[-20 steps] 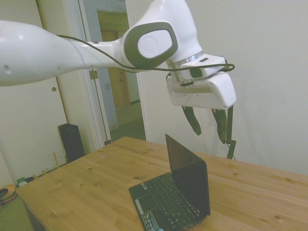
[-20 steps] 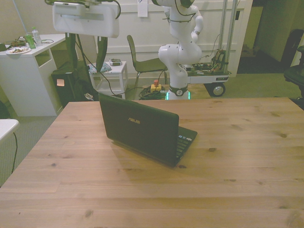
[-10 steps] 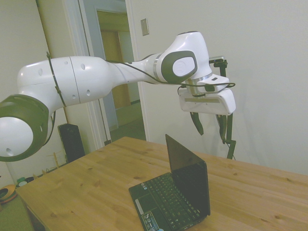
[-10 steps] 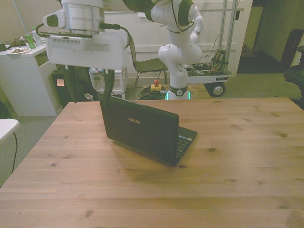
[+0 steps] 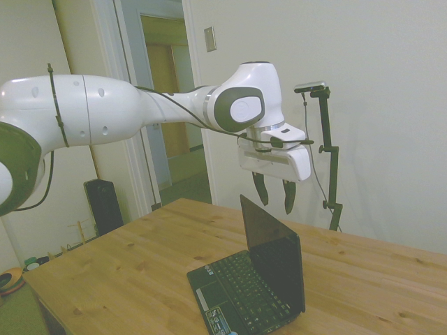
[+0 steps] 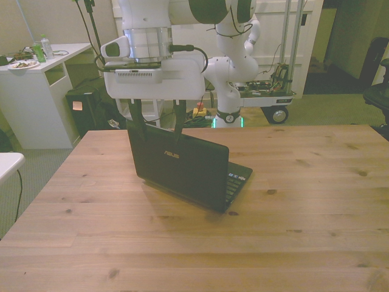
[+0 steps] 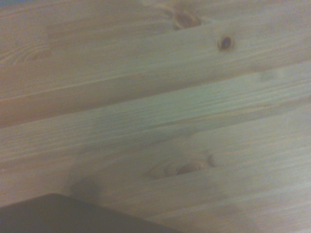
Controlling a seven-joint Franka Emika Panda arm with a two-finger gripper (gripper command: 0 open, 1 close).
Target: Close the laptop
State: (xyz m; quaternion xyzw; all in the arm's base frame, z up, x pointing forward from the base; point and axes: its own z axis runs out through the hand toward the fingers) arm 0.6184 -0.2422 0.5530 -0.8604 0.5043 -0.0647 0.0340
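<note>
Side view: one laptop (image 5: pixel 255 283) is standing open on the wooden table (image 5: pixel 126 272), lid upright, keyboard showing. One gripper (image 5: pixel 273 196) is hanging just above the lid's top edge, not touching, fingers spread apart and holding nothing. Wrist view is showing bare planks and a dark corner.

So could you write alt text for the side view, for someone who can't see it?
A small black laptop stands open on a wooden table, its screen upright. A white robot arm reaches in from the left, and its gripper hangs open just above and behind the screen's top edge, not touching it. A pale wall and a doorway lie behind.
</note>
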